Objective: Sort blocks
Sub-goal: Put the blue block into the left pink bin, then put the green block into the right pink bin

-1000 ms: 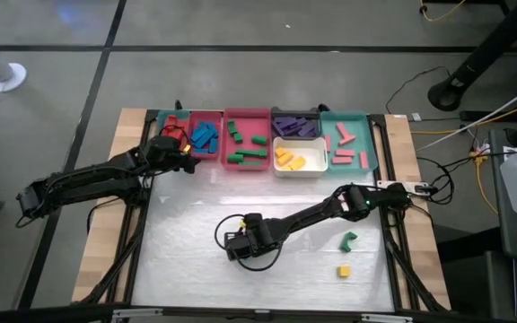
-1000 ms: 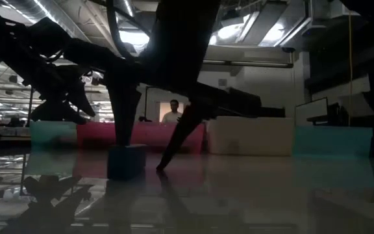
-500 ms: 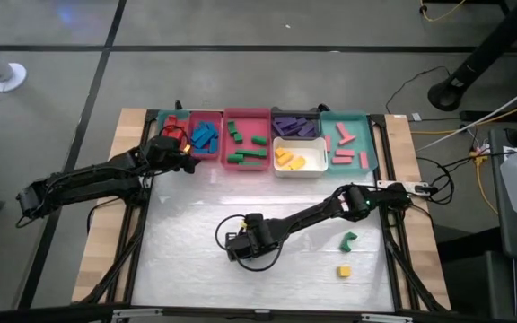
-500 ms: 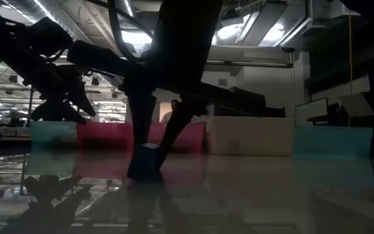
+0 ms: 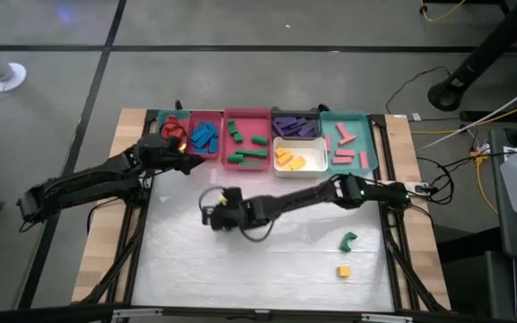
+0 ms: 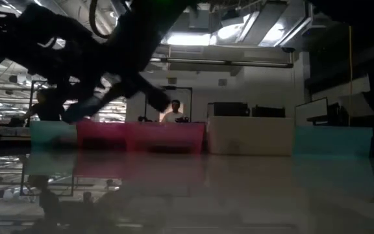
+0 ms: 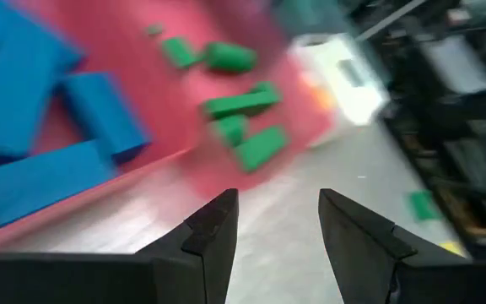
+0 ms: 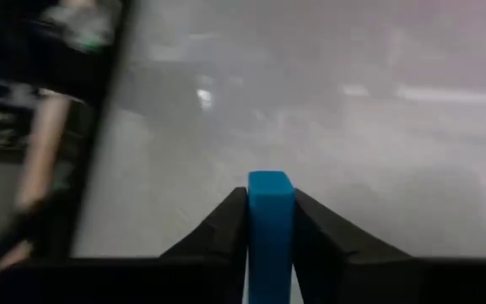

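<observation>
While the right tool hangs over mid-worktop, it's clamped on one blue block.
Left tool sits open, empty, by the blue tray. Two loose blocks on the worktop: one green, one yellow.

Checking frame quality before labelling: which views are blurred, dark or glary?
Low view: backlit, arms mere silhouettes, table glossy with reflections. Left wrist view: motion-smeared, green blocks soft. Right wrist view: background blurred, only the blue block in the right gripper is crisp. High view: evenly lit, mild glare on the table.
</observation>
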